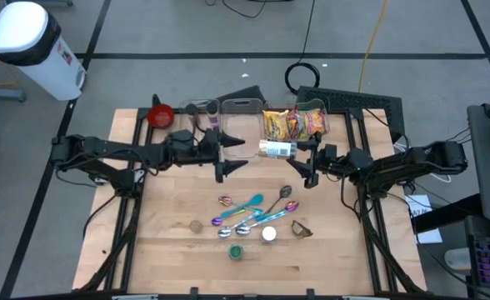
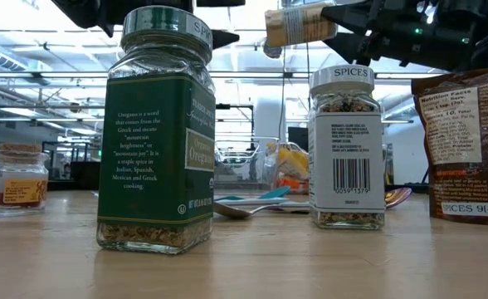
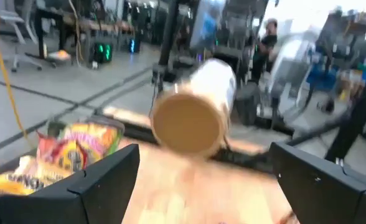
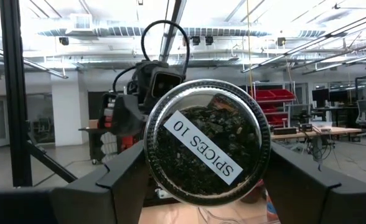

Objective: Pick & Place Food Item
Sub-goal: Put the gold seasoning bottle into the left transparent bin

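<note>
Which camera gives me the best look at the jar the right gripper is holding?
The right wrist view: the spice jar fills it, base label "SPICES 10" readable between the right gripper fingers. High view shows it small and sideways between the arms; low view only partly, overhead; left wrist view a blurred lid end.

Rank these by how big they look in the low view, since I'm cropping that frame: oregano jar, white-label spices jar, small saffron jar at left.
1. oregano jar, though it stands nearest the camera
2. white-label spices jar
3. small saffron jar
Nearness skews this, so true sizes are unsure.
</note>
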`<control>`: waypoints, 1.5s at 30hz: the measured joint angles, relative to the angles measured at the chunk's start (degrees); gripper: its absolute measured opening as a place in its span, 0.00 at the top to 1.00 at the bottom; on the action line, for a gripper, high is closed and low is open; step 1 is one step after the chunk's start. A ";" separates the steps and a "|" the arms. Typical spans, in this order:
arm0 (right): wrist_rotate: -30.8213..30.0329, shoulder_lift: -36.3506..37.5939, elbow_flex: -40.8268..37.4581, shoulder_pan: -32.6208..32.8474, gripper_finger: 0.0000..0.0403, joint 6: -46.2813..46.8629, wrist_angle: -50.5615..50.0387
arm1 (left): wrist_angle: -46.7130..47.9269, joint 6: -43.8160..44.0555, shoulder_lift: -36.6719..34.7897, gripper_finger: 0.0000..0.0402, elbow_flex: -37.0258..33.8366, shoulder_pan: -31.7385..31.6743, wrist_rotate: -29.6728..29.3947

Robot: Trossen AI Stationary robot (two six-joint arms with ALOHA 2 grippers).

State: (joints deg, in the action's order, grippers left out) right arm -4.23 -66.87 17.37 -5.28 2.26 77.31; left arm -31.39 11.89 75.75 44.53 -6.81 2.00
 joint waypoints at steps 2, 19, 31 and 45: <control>0.01 0.00 0.00 0.00 0.37 -0.05 0.00 | 0.58 -0.82 0.03 0.05 0.00 0.39 0.00; 3.12 0.00 0.00 0.06 0.37 1.35 3.08 | -17.41 -2.97 8.03 0.05 0.04 1.81 -10.55; 3.07 0.02 0.00 0.04 0.37 1.58 3.07 | -25.93 -7.26 12.36 0.07 0.04 3.59 -7.69; 3.39 0.00 0.00 0.04 0.37 0.92 3.00 | -25.50 -1.30 12.36 0.07 0.04 4.44 -9.50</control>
State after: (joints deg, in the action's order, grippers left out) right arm -0.84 -66.87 17.37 -5.23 3.18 80.31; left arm -56.89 10.59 88.12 44.58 -2.37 -7.50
